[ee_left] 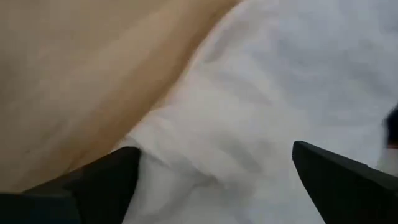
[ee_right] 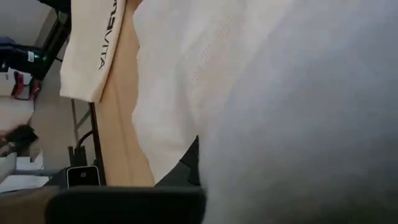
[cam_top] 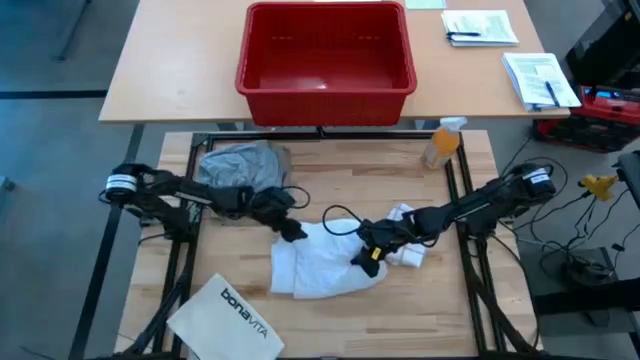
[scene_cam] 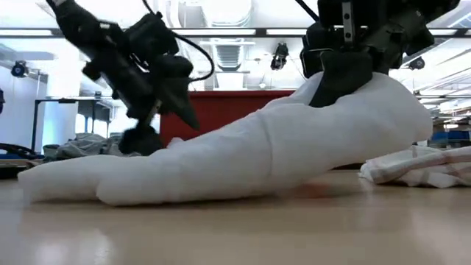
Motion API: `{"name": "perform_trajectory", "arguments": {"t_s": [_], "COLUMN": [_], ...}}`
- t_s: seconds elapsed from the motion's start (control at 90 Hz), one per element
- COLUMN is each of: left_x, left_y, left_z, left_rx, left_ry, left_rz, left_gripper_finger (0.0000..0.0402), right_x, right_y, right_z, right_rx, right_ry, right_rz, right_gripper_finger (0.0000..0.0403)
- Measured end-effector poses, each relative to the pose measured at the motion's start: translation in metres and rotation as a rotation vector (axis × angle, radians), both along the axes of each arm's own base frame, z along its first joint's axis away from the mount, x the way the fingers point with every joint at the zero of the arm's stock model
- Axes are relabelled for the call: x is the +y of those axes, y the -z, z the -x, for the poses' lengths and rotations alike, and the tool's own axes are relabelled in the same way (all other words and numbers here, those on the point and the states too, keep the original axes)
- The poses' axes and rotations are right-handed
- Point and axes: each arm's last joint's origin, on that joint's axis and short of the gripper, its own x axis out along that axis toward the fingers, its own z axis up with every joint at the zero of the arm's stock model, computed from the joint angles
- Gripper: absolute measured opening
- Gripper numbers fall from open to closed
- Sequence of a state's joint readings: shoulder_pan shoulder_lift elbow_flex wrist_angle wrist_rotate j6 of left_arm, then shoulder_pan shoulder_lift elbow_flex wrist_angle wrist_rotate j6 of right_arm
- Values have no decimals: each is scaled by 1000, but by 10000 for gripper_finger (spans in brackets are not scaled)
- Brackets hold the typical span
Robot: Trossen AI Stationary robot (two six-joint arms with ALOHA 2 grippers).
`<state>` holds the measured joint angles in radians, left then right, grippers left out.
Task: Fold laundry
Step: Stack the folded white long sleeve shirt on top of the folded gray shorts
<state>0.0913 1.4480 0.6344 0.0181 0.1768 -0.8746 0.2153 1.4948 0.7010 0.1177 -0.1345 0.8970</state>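
Note:
A large white shirt (cam_top: 322, 262) lies crumpled at the table's middle. My right gripper (cam_top: 368, 254) is shut on its right part, which stands up as a hump (scene_cam: 353, 125) in the low view. My left gripper (cam_top: 293, 231) is open, low over the shirt's far left edge (ee_left: 186, 143), one finger (ee_left: 106, 180) on each side of a fold. A grey T-shirt (cam_top: 240, 165) lies bunched at the far left, with a tan piece (cam_top: 284, 158) at its right edge. More crumpled white cloth (cam_top: 408, 250) rests on the table right of the shirt. My left gripper's open fingers (ee_left: 339, 177) stand down at the shirt's far left edge; I cannot tell whether they touch it. My right gripper holds the shirt's right part (scene_cam: 335, 99) from above, fingers pointing down. The cloth there is lifted into a hump, and the rest slopes down onto the table at the left (scene_cam: 88, 180). Cloth covers the right of the right wrist view, but a finger still shows.
A stiff white bag printed "bonavita" (cam_top: 232, 315) lies at the near left corner. A spray bottle (cam_top: 443, 142) stands at the far right. A red basket (cam_top: 326, 62) and papers (cam_top: 540, 78) sit on the table beyond.

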Motion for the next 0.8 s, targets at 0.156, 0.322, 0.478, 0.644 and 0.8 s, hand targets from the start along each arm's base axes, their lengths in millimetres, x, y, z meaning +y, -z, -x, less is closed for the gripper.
{"name": "perform_trajectory", "arguments": {"t_s": [0.156,0.322,0.478,0.644,0.8], "left_x": [6,13,11,5,3], "left_y": [-18,-16,6,19,16], "left_z": [9,8,-3,-15,-23], "left_rx": [115,165,146,93,-12], "left_ry": [-111,-143,-11,61,158], "left_rz": [-187,-287,-166,-98,-13], "left_gripper_finger": [394,394,394,394,394], "right_x": [0,0,0,0,0], "right_y": [0,0,1,1,1], "right_z": [0,1,1,1,1], "right_rx": [2,2,5,7,8], "right_ry": [-4,-20,-23,-24,-32], "right_rz": [8,13,16,16,19], "right_gripper_finger": [0,0,0,0,0]}}
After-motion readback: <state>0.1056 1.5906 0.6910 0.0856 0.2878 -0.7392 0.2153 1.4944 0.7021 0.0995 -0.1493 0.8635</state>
